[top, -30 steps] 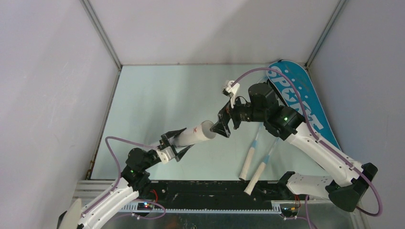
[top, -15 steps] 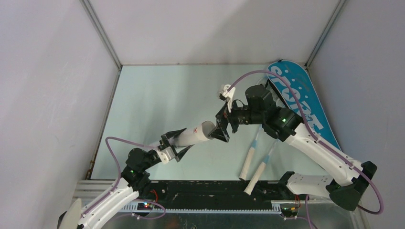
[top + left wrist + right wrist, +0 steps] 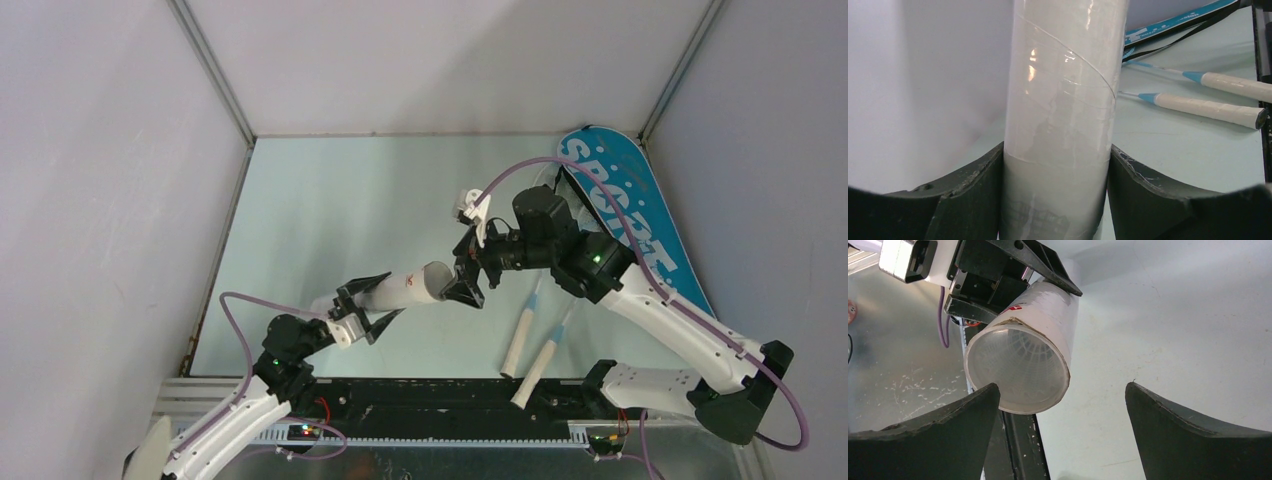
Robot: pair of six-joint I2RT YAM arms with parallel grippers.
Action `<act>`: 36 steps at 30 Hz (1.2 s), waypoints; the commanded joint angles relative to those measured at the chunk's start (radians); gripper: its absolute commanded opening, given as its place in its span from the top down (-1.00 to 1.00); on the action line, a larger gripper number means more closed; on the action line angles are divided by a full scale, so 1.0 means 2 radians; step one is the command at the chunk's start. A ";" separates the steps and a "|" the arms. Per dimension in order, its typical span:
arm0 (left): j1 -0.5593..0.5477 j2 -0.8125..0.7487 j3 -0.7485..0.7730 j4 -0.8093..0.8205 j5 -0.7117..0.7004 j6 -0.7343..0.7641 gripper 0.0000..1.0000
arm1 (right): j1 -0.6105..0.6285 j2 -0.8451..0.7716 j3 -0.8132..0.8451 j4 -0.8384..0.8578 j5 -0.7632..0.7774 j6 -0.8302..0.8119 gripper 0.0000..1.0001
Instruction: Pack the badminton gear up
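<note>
1. Long white tube (image 3: 405, 290): held aloft, tilted, open end rightward, over front-centre of table (image 3: 320, 220).
2. Two thin rackets (image 3: 519, 343), cream handles: flat, side by side, handles toward front edge.
3. Blue "SPORT" bag (image 3: 625, 160): flat along right edge.

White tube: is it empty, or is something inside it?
Not empty, it seems. The right wrist view looks straight into the white tube's open mouth, where a ribbed, webbed white shape shows, likely a shuttlecock.

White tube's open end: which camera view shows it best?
The right wrist view: it looks straight into the open end, with something ribbed inside. The top external view shows it small, beside the right pincer. The left wrist view shows only the wall of the tube, held in the left pincer.
</note>
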 commanded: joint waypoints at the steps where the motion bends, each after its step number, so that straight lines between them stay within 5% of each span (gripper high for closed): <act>1: -0.002 -0.013 0.007 0.049 -0.013 -0.016 -0.36 | 0.010 0.015 -0.009 -0.002 0.039 -0.009 -0.99; 7: -0.001 -0.028 0.005 0.041 -0.010 -0.014 -0.36 | 0.010 0.021 -0.013 0.032 0.139 0.014 -0.99; 20: -0.002 -0.036 0.007 0.031 -0.007 -0.014 -0.36 | 0.010 -0.015 -0.022 0.086 0.215 0.037 -0.99; 36: -0.001 -0.010 0.010 0.070 -0.041 -0.040 -0.36 | 0.008 -0.093 -0.054 0.194 0.117 0.035 -0.99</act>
